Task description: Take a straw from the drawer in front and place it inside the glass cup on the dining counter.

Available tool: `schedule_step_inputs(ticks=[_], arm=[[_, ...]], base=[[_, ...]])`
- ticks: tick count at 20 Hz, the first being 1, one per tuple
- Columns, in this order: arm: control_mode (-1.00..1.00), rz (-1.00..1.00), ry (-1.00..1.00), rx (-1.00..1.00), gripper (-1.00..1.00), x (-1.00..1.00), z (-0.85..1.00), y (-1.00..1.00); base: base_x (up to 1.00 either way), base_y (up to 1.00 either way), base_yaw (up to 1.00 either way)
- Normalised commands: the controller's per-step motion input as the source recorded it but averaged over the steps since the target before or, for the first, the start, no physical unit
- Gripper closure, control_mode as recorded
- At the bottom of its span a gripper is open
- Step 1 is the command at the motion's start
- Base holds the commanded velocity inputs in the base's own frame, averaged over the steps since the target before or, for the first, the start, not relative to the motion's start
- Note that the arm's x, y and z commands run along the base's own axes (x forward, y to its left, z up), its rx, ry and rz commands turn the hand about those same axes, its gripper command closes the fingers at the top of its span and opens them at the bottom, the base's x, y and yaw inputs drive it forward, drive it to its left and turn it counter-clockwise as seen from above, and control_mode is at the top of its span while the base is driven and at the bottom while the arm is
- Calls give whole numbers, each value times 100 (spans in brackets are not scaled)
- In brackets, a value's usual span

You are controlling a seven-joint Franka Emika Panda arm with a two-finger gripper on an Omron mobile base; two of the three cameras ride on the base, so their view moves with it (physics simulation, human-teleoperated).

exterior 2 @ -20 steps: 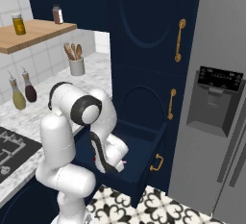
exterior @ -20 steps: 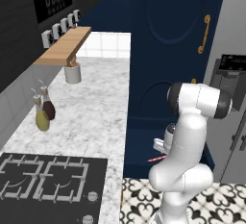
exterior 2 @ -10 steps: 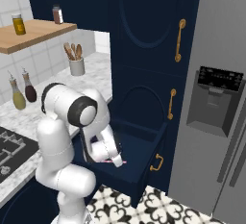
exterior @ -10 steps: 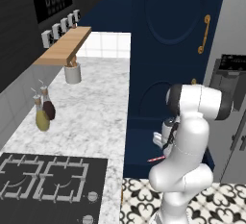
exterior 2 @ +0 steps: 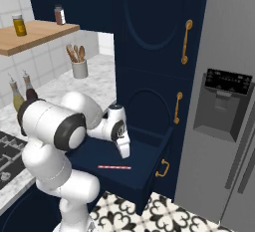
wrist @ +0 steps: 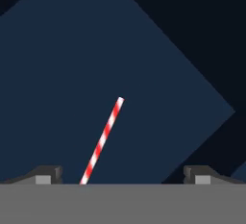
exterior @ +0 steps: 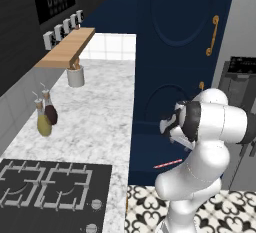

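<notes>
Reaching stage, hand over open drawer.

Drawer: navy, pulled out, gold handle on its front; landmark for all entries below.

Straw: red-and-white striped; lying flat on the drawer floor, near the front, untouched; seen from the hand camera as a slanted stick running up from between the fingertips, nearer the one at the picture's left.

Hand: above the drawer, just over the straw and apart from it; jaws spread to their widest, nothing held; fingertips flank the straw's near end.

Change: a second ago the hand sat lower and closer to the arm's body; it has since swung out over the drawer and the straw is now clear of the arm in both base views; jaws unchanged, wide throughout.

Meaning, as judgement: approach largely done, grasp not yet made; next move likely a descent with the straw centred between the fingertips; the straw is thin and flat on the floor, so a pinch may slip or roll it.

Worktop: marbled, beside the drawer; crock and bottles stand on it, not involved.
</notes>
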Motion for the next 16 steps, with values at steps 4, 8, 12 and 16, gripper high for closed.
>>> schedule_step_inputs(ticks=[4,8,12,16], arm=[[-100,-5,24,2,-100,29,24,-1],[-100,-13,10,0,-100,2,-24,0],[-100,-15,0,0,-100,-5,-42,-1],[-100,-15,-4,0,-100,-43,-46,0]], base=[[0,0,0],[0,0,0],[0,0,0],[0,0,0]])
